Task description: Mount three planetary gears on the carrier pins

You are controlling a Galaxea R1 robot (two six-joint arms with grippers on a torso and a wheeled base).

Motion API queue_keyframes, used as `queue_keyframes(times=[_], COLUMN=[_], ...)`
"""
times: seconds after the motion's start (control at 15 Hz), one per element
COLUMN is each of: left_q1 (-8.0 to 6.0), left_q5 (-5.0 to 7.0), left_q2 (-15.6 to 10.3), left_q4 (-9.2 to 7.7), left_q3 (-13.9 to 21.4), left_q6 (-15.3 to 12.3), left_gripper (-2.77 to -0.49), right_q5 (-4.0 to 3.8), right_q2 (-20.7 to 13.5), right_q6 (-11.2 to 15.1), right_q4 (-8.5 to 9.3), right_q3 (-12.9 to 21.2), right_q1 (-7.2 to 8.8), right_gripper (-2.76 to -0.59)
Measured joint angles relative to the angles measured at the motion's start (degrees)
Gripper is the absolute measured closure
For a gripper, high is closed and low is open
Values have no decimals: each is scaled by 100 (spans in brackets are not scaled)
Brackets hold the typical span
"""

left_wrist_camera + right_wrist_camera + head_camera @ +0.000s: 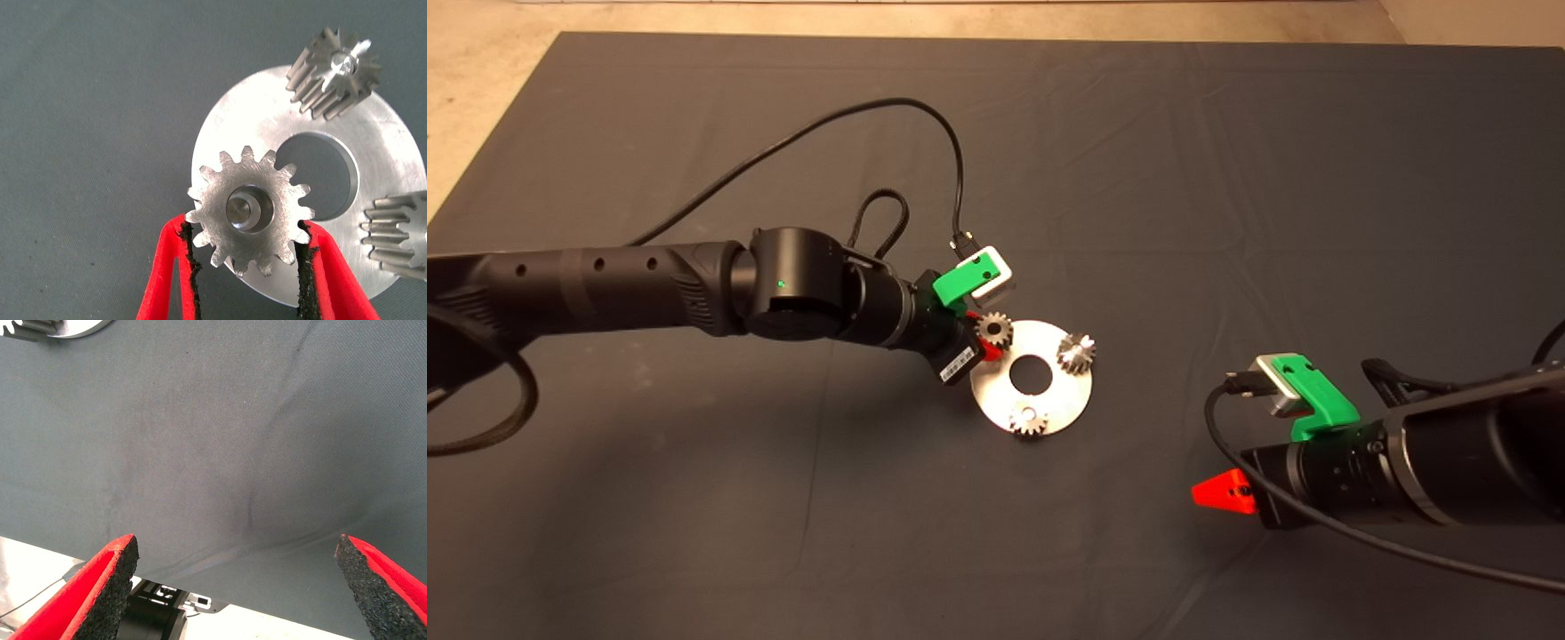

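Note:
The flat silver carrier disc lies at the mat's middle. Two planetary gears sit on its pins. My left gripper is at the disc's left rim, shut on the third gear. In the left wrist view both pads touch this gear, and a carrier pin shows inside its bore above the disc. The other two gears are seated there too. My right gripper hangs open and empty over the bare mat, right of the disc; it also shows in the right wrist view.
The dark mat covers the table. The left arm's black cable loops over the mat behind the disc. The disc's rim and a gear's teeth show at the right wrist view's edge.

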Motion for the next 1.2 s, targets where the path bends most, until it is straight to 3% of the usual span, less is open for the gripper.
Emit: queue_keyframes(times=[0.73,1.2], left_q1=[35,35], left_q5=[-155,-161], left_q2=[-17,-99], left_q4=[85,86], left_q3=[-111,-91], left_q6=[0,-3], left_gripper=[-59,-59], right_q5=[2,-5], right_q2=[0,0], right_q6=[0,0], right_q4=[12,52], right_q3=[0,0], right_q1=[39,122], right_gripper=[-220,-220])
